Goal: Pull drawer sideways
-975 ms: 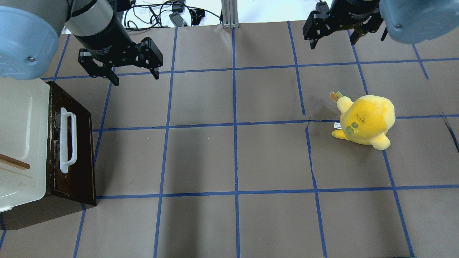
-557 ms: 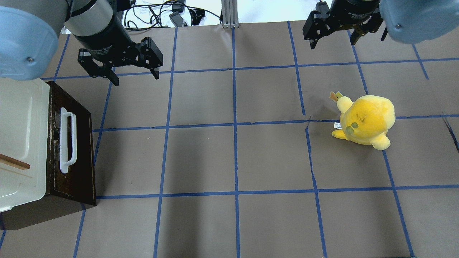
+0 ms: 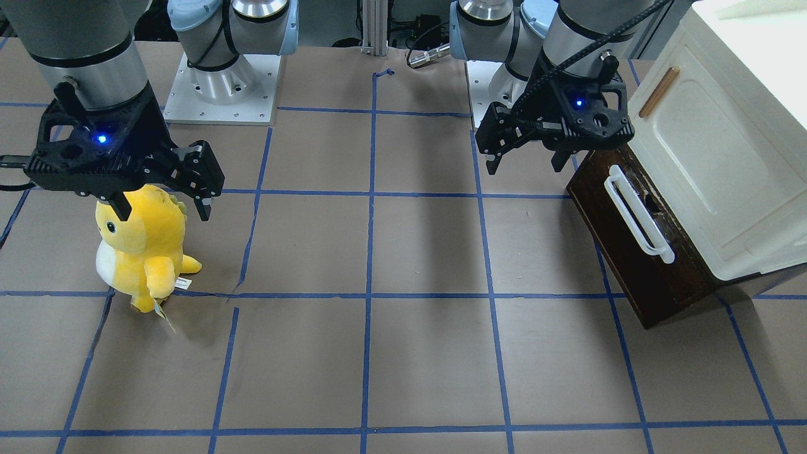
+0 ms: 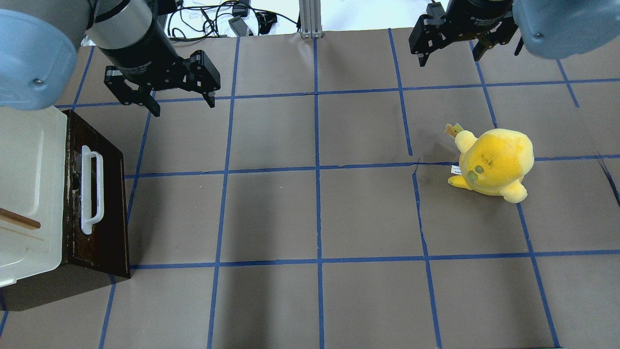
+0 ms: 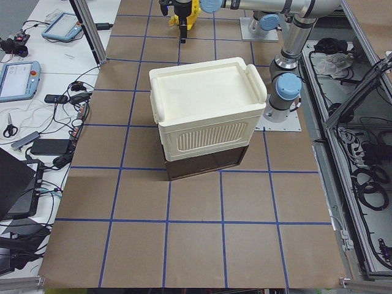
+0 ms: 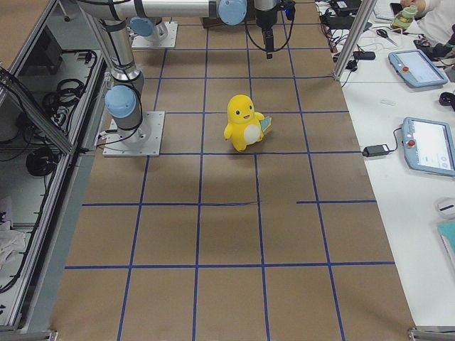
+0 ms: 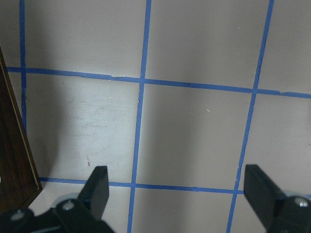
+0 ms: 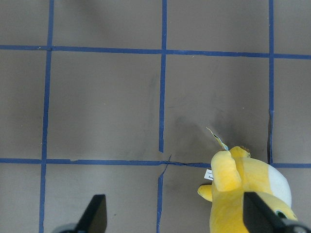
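The drawer (image 4: 109, 194) has a dark brown front and a long white bar handle (image 4: 92, 189). It sits under a cream cabinet at the table's left edge, and no pale interior shows. It also shows in the front-facing view (image 3: 630, 265) and as a dark edge in the left wrist view (image 7: 12, 160). My left gripper (image 4: 184, 107) is open and empty, above the table beyond the drawer's far corner, apart from the handle (image 3: 637, 211). It also shows in the front-facing view (image 3: 524, 169) and the left wrist view (image 7: 177, 194). My right gripper (image 4: 448, 59) is open and empty at the far right.
A cream cabinet (image 4: 29, 194) with a small wooden handle (image 4: 19, 220) stands over the drawer. A yellow plush toy (image 4: 494, 162) stands on the right half of the table, under my right gripper (image 3: 162, 214) in the front-facing view. Blue tape lines grid the brown table (image 4: 315, 213).
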Robot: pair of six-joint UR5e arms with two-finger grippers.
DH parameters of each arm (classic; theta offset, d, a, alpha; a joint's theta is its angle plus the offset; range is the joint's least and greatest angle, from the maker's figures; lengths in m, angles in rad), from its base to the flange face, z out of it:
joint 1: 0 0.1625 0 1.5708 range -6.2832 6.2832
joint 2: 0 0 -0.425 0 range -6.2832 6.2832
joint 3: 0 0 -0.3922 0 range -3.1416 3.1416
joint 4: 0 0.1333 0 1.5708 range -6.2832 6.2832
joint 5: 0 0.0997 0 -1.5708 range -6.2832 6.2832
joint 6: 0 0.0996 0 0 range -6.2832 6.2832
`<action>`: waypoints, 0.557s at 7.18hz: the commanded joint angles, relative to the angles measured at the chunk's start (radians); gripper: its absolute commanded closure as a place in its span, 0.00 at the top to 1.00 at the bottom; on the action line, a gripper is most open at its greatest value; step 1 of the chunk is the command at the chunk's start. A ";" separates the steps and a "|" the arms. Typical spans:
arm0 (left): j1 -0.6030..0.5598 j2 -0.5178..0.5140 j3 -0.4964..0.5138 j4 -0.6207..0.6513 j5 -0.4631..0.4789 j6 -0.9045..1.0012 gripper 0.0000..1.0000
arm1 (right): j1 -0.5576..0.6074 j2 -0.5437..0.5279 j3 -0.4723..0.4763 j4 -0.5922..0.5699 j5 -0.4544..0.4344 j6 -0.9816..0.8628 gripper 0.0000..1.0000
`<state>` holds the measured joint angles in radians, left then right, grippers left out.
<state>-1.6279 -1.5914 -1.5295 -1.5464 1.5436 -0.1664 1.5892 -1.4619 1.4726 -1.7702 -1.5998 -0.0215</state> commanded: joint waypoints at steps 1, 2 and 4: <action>-0.001 -0.005 -0.049 0.009 0.016 -0.001 1.00 | 0.000 0.000 0.000 0.000 0.000 0.000 1.00; 0.000 -0.025 -0.075 0.011 0.021 -0.016 1.00 | 0.000 0.000 0.000 0.000 0.000 0.000 1.00; 0.000 -0.062 -0.116 0.012 0.109 -0.106 1.00 | 0.000 0.000 0.000 0.000 0.000 0.000 1.00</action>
<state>-1.6278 -1.6298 -1.6180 -1.5352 1.5986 -0.2240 1.5892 -1.4619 1.4726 -1.7702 -1.5999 -0.0214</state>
